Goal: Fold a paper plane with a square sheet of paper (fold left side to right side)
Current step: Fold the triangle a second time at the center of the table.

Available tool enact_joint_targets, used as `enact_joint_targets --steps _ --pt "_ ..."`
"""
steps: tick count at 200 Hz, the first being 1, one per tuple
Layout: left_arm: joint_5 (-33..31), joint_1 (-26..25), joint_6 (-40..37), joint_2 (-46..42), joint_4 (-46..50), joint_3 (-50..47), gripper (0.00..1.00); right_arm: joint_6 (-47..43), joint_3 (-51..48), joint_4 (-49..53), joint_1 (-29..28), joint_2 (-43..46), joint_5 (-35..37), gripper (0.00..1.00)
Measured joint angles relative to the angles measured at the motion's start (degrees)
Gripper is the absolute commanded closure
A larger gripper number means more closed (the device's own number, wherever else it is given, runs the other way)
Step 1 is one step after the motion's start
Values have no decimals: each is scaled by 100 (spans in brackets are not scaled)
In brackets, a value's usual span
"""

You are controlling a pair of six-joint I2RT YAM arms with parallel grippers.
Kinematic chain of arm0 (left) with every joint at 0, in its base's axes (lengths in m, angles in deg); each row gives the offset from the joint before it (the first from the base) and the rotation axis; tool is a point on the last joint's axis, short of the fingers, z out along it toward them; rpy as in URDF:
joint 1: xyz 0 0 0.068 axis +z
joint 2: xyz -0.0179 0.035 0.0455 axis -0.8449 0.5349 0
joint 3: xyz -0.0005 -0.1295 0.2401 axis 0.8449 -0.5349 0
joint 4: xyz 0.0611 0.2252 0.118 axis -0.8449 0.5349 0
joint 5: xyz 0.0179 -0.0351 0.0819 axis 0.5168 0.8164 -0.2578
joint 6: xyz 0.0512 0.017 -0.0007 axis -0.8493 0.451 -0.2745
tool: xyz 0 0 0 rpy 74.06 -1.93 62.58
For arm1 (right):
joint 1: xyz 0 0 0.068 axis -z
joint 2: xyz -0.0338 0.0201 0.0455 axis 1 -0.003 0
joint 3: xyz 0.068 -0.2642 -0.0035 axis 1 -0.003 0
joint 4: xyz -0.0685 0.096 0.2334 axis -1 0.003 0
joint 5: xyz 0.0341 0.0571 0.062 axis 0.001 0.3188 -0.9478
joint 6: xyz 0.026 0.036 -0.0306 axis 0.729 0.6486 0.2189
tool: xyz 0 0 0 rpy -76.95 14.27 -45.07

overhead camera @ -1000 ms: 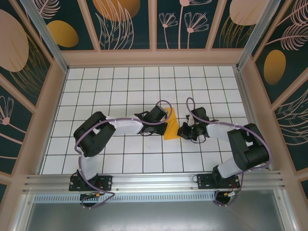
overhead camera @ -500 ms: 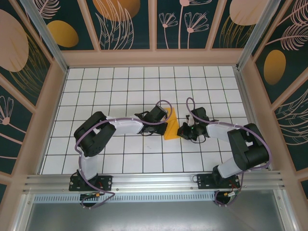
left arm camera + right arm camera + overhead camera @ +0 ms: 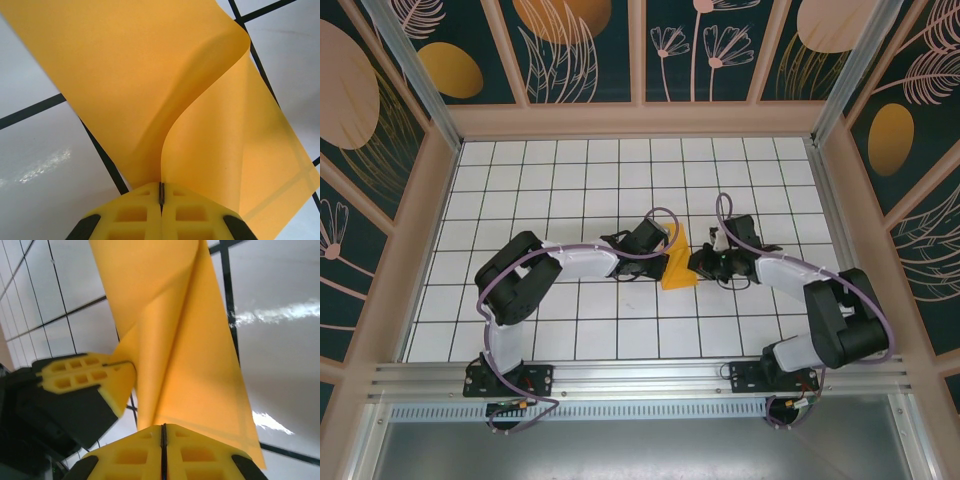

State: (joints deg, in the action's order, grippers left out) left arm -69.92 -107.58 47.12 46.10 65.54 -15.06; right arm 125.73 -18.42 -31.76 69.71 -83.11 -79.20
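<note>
1. At the middle of the worktop [image 3: 520, 200], the square sheet of paper [image 3: 676, 270] is resting partly on the tiles, with one flap rising and curling over.
2. That flap is being held still, low over the tiles.
3. Reaching from the worktop's left half, the left claw [image 3: 161, 192] is pinching the raised edge, its jaws pressed tight on the paper.
4. Reaching from the worktop's right half, the right claw [image 3: 163, 429] is rising above the sheet, its jaws slightly open.
</note>
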Motion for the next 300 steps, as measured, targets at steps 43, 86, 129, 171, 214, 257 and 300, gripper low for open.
enact_joint_targets --steps 43,86,129,171,214,257,300 --pt "0 0 0 4 -7 2 95 234 496 -369 -245 -774 -7 91" --pt "0 0 0 11 -4 13 95 297 756 -533 -387 -1169 -2 91" --pt "-2 0 0 42 2 55 96 278 776 -533 -459 -1403 48 92" --pt "-7 0 2 70 9 87 97 227 776 -466 -470 -1405 212 92" --pt "-26 0 2 79 11 98 97 127 730 -385 -474 -1405 363 92" --pt "-28 0 2 103 22 140 97 120 671 -382 -474 -1392 428 92" --pt "-33 0 15 114 24 153 83 120 551 -557 -472 -1360 437 92"
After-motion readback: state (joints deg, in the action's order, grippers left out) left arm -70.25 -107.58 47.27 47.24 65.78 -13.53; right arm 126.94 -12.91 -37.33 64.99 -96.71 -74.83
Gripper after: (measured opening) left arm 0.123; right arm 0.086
